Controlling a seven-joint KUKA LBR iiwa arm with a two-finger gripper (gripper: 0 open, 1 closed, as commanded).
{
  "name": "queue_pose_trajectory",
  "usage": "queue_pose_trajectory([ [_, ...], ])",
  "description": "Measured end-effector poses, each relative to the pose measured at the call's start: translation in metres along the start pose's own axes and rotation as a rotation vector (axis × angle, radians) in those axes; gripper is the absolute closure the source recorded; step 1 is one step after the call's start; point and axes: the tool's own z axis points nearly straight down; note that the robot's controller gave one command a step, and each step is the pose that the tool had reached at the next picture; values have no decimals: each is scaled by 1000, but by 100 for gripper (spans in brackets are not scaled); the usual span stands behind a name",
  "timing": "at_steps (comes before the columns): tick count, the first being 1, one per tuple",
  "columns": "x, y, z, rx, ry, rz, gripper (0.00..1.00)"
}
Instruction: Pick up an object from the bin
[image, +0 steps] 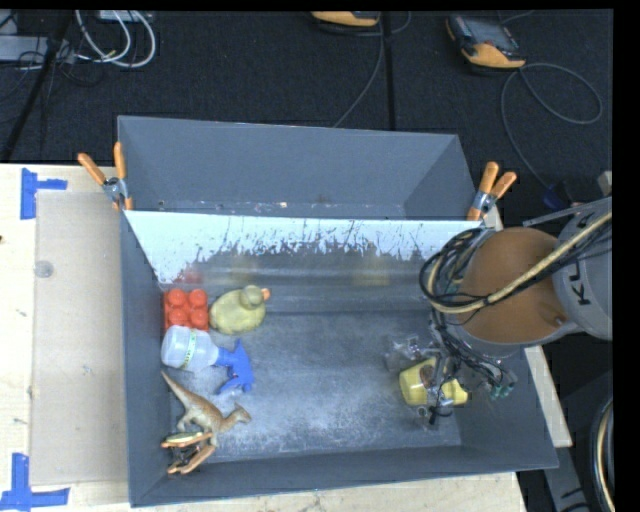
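The yellow toy (412, 385) lies directly under the gripper (438, 395), jutting from it toward the distant heap (210, 350). I cannot tell whether the gripper is open or closed.

Light comes down from above, and the brightest spot is the pale band across the far wall of the bin (300, 235): nearly washed out, with dark streaks running down into it. Above that band the same wall drops to flat grey. The bin's bottom sits mid-grey, with a faint powdery sheen across the middle, and its left wall lies in shade. On the right, the arm's orange cover (510, 290) shades the corner, and the gripper (437, 395) is dim beneath it. The heap of small toys (205, 350) at the left is evenly lit, with short soft shadows. The floor (250, 70) beyond the bin is almost black.
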Motion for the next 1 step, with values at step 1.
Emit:
queue_pose_trajectory([
  [1,-16,-10,10,-6,-3,-60,100],
])
